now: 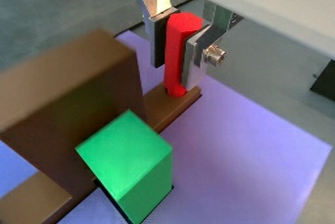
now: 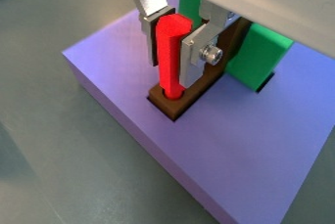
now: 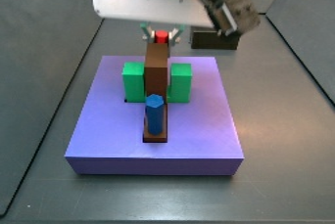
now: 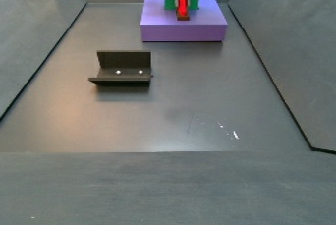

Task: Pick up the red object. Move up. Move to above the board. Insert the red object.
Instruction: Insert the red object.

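1. At the near end of the purple platform (image 2: pixel 118 91), which stands near the far edge of the dark floor, the gripper (image 2: pixel 173 38) holds the slim bright-red cylindrical peg (image 2: pixel 169 57) upright.
2. Both wrist views show the flat silver fingers (image 1: pixel 198 54) clamped on the upper part of the red peg; the jaws are closed on it, not free.
3. The lower end of the peg meets the end of the long brown plank-like board (image 1: pixel 78 96), and it seems to stand already in a hole there.
4. In a side view, a blue peg (image 3: pixel 153 112) stands at the other end of the board, and green blocks (image 3: pixel 133 81) stand on both sides of it.
5. I judge the insertion step is in hand, near its end. The next move calls for a straight push down, then releasing the peg.
6. The dark L-shaped fixture (image 4: pixel 122 68) stands well apart, toward the left edge.
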Controlling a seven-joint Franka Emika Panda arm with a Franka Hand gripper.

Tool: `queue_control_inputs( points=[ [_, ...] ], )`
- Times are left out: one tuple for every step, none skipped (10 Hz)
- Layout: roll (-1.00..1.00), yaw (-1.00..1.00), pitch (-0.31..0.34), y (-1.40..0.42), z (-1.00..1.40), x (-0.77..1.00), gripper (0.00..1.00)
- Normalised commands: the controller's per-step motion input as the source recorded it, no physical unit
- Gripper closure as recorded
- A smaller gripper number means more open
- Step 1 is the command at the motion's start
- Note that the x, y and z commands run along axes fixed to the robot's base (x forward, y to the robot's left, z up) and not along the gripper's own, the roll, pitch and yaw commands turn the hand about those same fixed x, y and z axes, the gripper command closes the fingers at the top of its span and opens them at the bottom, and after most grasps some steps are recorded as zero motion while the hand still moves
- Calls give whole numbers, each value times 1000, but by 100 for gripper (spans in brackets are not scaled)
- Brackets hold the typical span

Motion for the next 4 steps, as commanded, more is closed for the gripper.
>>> queue_control_inputs(
  points=[
    [214, -100, 0, 0, -246, -66, 100],
    [169, -63, 0, 0, -229, 0, 100],
    [57, 0, 57, -11, -14, 29, 100],
    [0, 0, 0, 0, 0, 0, 100]
  ],
)
